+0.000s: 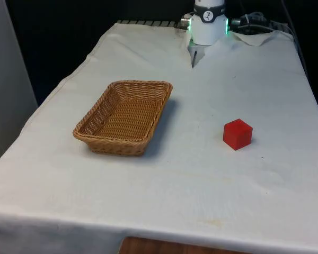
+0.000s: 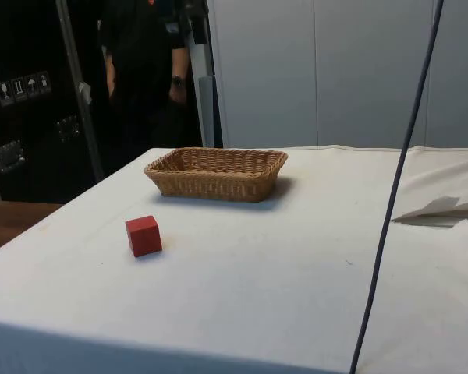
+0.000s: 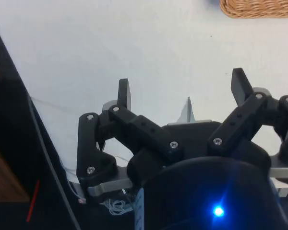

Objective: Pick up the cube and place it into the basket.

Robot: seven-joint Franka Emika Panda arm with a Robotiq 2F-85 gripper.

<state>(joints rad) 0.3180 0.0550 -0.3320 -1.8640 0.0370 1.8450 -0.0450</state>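
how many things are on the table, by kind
cube: 1, red, sitting on the cloth
basket: 1, wicker, nothing in it
total: 2

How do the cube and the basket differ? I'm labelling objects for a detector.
The cube is solid, smooth and red; the basket is open, woven wicker, tan. The cube is far smaller, the basket long and shallow. In the front view the cube sits on the right, the basket left. Both rest on the white cloth, apart and untouched.
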